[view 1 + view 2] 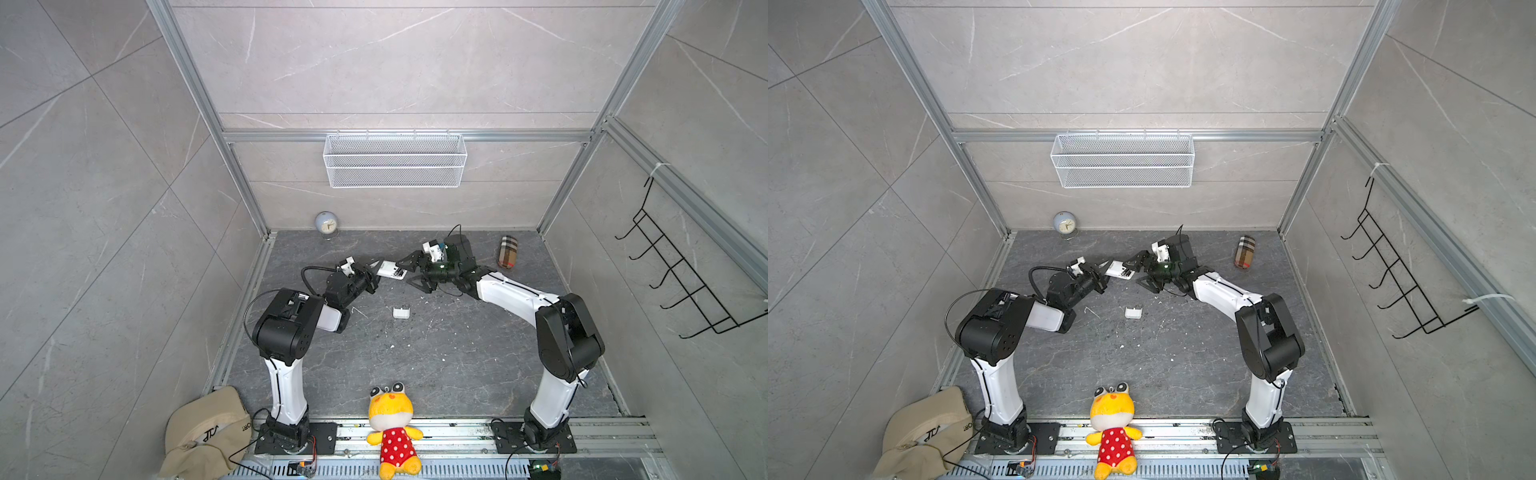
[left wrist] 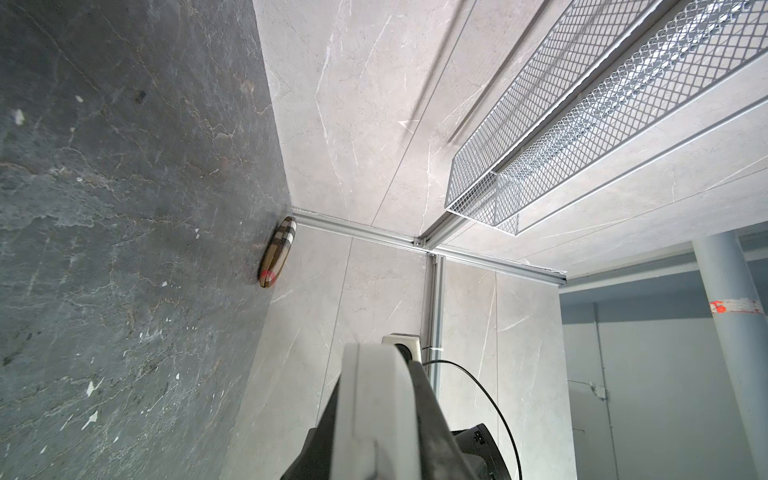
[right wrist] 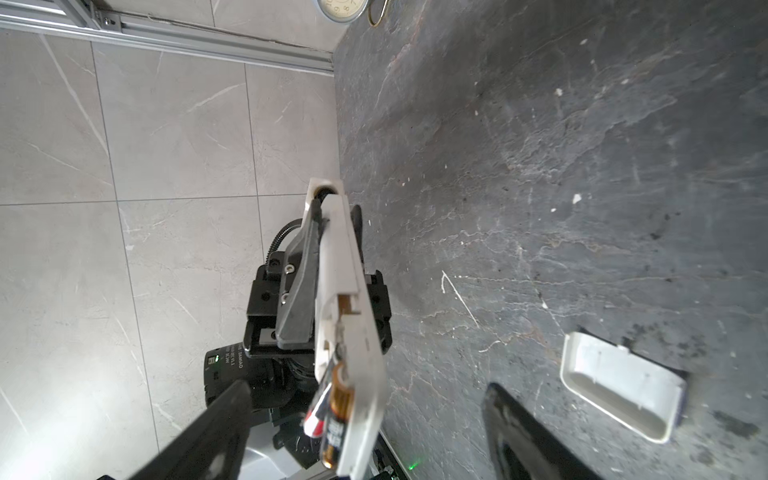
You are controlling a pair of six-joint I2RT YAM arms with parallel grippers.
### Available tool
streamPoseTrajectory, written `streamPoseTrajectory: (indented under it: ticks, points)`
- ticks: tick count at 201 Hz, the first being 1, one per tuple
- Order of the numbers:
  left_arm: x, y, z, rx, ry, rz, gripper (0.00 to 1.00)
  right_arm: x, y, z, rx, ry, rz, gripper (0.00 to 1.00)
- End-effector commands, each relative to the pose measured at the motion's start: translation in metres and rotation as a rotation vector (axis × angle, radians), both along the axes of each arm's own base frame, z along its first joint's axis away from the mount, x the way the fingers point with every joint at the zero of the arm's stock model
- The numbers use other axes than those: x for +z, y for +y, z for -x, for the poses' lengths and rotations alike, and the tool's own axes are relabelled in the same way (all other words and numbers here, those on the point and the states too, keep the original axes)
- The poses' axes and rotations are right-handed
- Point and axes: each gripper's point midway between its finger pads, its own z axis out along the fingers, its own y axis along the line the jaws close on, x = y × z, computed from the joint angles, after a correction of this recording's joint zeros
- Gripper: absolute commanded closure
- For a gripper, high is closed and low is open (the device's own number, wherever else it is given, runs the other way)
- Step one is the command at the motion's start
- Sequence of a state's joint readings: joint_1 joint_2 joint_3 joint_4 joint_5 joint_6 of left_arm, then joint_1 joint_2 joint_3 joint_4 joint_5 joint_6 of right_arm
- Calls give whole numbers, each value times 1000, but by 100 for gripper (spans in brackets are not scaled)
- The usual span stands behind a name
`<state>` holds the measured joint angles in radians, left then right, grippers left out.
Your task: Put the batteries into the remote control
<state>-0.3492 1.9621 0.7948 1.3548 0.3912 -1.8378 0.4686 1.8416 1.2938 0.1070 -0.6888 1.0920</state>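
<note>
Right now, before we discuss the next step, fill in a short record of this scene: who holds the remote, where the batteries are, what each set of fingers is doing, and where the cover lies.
Remote control: held between the two arms, battery compartment uncovered
Left fingers: shut on the remote control
Right fingers: open, either side of the remote's battery end, not gripping
Batteries: two, in the open compartment; whether fully seated cannot be told
Cover: off, lying alone on the table
</note>
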Motion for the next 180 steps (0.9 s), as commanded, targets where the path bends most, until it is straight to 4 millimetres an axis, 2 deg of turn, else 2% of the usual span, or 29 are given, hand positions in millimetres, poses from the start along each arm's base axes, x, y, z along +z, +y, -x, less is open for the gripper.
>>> streamPoseTrajectory:
  ticks: [1,45,78,112,180]
  points:
    - [46,-1,0,10,-134,30,95,10,6,-2,-17,-13,-38,18]
    - [48,-1,0,14,-133,36,95,8,10,-6,-52,3,-70,44]
    - [47,-1,0,18,-126,39,95,10,16,-6,-51,7,-90,51]
    - [47,0,-1,23,-125,43,95,2,18,-4,-54,21,-83,61]
    - [51,-1,-1,20,-130,49,95,-3,18,-5,-56,29,-82,67]
